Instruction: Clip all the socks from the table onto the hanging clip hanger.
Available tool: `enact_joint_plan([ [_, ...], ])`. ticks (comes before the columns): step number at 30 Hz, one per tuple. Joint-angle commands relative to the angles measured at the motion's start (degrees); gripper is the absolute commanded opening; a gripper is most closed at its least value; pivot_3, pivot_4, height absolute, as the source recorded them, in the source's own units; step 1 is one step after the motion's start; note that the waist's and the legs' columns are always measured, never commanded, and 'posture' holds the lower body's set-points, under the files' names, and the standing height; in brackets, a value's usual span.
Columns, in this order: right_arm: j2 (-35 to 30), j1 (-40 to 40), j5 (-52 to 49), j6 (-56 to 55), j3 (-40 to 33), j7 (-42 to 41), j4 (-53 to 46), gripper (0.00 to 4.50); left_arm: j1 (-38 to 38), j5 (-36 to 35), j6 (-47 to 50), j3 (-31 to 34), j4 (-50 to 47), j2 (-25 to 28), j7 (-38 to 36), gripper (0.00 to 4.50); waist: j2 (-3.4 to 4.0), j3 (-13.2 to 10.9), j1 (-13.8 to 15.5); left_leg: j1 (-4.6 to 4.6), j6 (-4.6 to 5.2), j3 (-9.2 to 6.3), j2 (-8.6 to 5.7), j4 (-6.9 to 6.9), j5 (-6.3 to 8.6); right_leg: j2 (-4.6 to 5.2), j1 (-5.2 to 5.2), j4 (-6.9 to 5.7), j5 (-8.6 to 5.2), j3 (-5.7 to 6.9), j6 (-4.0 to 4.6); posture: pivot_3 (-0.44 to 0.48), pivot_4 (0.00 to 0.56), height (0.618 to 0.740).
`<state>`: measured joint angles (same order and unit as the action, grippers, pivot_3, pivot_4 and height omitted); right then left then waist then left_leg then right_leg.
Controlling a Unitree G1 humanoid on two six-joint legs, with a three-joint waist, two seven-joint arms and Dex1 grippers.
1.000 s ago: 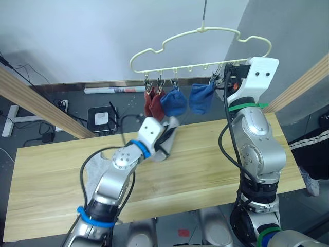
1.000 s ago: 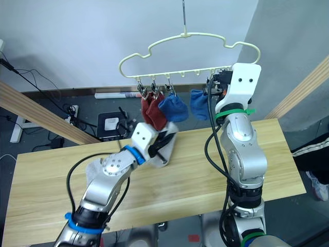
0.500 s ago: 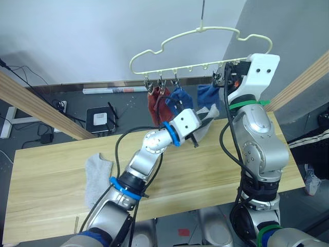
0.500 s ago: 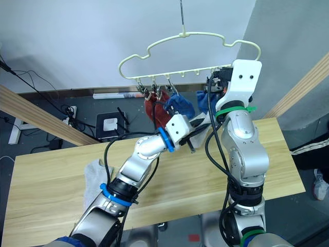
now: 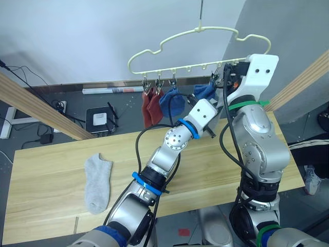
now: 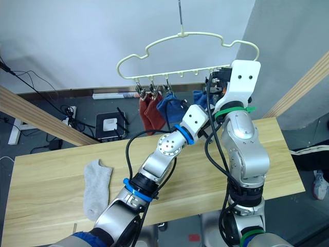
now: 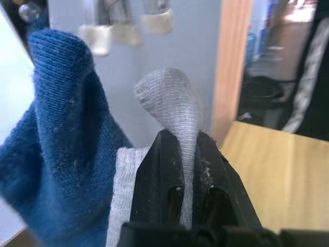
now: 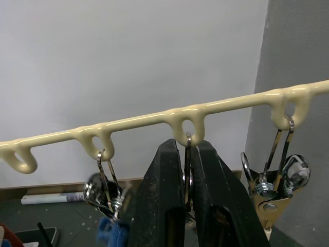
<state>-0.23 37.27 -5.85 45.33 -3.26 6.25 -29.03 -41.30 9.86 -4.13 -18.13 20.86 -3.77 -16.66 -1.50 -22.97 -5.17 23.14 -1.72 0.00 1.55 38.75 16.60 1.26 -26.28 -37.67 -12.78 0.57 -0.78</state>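
Observation:
The pale yellow clip hanger [image 5: 198,32] hangs above the table [image 5: 51,154]. Two red socks [image 5: 150,108] and a blue sock [image 5: 171,103] hang from its left clips, with a second blue sock [image 5: 203,91] further right. My left gripper [image 7: 182,141] is raised just under the bar and shut on a grey sock [image 7: 169,98], close beside the right blue sock [image 7: 61,144]. My right gripper [image 8: 187,146] is up at the bar [image 8: 180,116], shut on a silver clip [image 8: 188,141]. Another grey sock [image 5: 97,182] lies flat on the table's left part.
Slanted wooden poles run at the left [image 5: 36,105] and the right [image 5: 303,85]. Behind the table, on the floor, are a black box [image 5: 101,117] and cables. A person's dark striped trouser leg [image 5: 318,149] stands past the table's right end.
My left arm has lifted the grey sock from the table up to the hanger bar, beside the right blue sock. The other grey sock is now uncovered. My right gripper has stayed at its clip.

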Motion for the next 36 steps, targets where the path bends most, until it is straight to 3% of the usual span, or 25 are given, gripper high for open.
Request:
enact_joint_plan([
  [1,0.0,0.9,-0.5,-0.1,-0.2,-0.3,-3.2,0.00,-0.9,0.5,-1.6,0.2,-0.5,-1.3,2.0,0.01,0.00,0.0,0.0,0.00,0.00,0.02,0.01,0.00,0.00,0.00,0.00,0.01,0.00,0.00,0.00,-0.200,0.414,0.740],
  [36,0.7,0.1,-0.4,0.7,0.2,-0.8,-3.3,0.00,-2.2,-0.1,-2.6,-0.6,0.0,-2.7,-0.3,0.01,0.00,0.0,0.0,0.00,0.00,0.00,0.01,0.00,0.00,0.01,0.00,0.00,0.01,0.02,0.02,-0.201,0.403,0.740],
])
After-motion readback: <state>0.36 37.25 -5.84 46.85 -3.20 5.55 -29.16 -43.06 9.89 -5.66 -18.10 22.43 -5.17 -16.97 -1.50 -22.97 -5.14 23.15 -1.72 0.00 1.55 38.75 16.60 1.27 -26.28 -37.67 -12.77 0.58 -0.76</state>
